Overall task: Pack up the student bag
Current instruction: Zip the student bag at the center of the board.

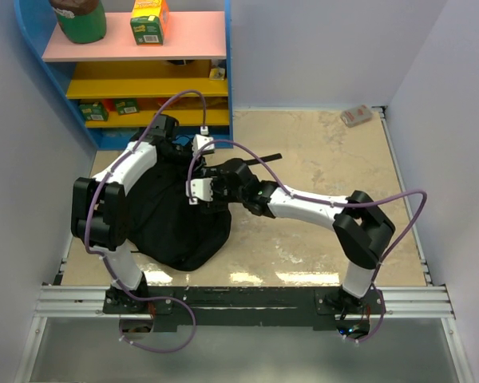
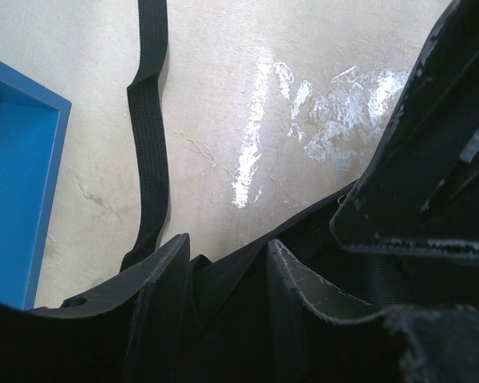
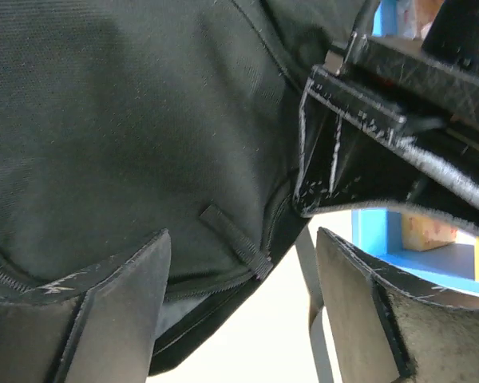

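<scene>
Your left arm and right arm are white shells with black joints; lilac cables loop off both; black hand fingers show white-scuffed edges.

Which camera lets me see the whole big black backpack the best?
The top external view: nearly all of the backpack shows there, lying on the table. The left wrist view shows only a bit of its edge and one strap. The right wrist view shows just close-up black fabric.
</scene>
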Controlling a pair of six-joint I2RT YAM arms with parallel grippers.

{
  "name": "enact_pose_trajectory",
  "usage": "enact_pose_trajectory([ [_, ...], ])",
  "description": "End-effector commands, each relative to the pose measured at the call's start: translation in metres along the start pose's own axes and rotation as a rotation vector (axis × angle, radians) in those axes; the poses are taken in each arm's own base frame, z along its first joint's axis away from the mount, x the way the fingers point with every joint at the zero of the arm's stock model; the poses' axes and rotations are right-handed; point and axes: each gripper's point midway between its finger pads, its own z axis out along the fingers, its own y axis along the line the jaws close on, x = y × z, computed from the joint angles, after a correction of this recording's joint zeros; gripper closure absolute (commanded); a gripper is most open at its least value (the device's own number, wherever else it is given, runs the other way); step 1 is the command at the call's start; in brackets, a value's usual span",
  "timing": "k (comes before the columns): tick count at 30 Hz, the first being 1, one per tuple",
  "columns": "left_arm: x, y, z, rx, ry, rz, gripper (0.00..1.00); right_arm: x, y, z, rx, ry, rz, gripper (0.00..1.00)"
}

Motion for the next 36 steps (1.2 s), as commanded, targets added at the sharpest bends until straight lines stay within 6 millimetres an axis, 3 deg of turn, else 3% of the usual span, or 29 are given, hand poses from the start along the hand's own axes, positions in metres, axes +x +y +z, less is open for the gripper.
enact_pose_trajectory([
  [1,-0.025,0.006,-0.008,-0.034,-0.057,0.058,0.53,-0.017,-0.022,0.003,0.042,-0.024,-0.046,0.26],
  [5,-0.025,0.005,-0.01,-0.038,-0.057,0.056,0.52,-0.012,-0.021,0.008,0.024,0.009,-0.052,0.32],
  [8,-0.026,0.005,-0.01,-0.041,-0.058,0.061,0.52,-0.005,-0.015,0.013,-0.006,0.041,-0.05,0.43],
  [9,-0.025,0.006,-0.01,-0.043,-0.057,0.059,0.52,-0.005,-0.016,0.013,-0.008,0.047,-0.049,0.53],
  [11,-0.025,0.006,-0.011,-0.047,-0.054,0.06,0.52,0.001,-0.012,0.015,-0.02,0.072,-0.04,0.62],
  [14,-0.025,0.006,-0.01,-0.048,-0.054,0.06,0.52,0.003,-0.009,0.014,-0.025,0.082,-0.025,0.69],
  [20,-0.022,0.009,-0.008,-0.06,-0.048,0.051,0.52,-0.005,-0.018,0.005,0.019,0.06,0.025,0.83],
  [22,-0.021,0.01,-0.008,-0.066,-0.046,0.05,0.52,-0.011,-0.023,-0.001,0.043,0.038,0.032,0.87],
  [29,-0.012,0.013,-0.004,-0.077,-0.025,0.038,0.57,-0.009,-0.012,-0.012,0.05,0.007,0.076,0.88],
  [33,-0.009,0.013,-0.003,-0.083,-0.013,0.043,0.7,-0.009,-0.01,-0.017,0.054,0.002,0.094,0.89],
  [36,-0.007,0.014,-0.004,-0.091,-0.003,0.048,0.75,-0.007,-0.008,-0.018,0.052,0.001,0.102,0.95],
])
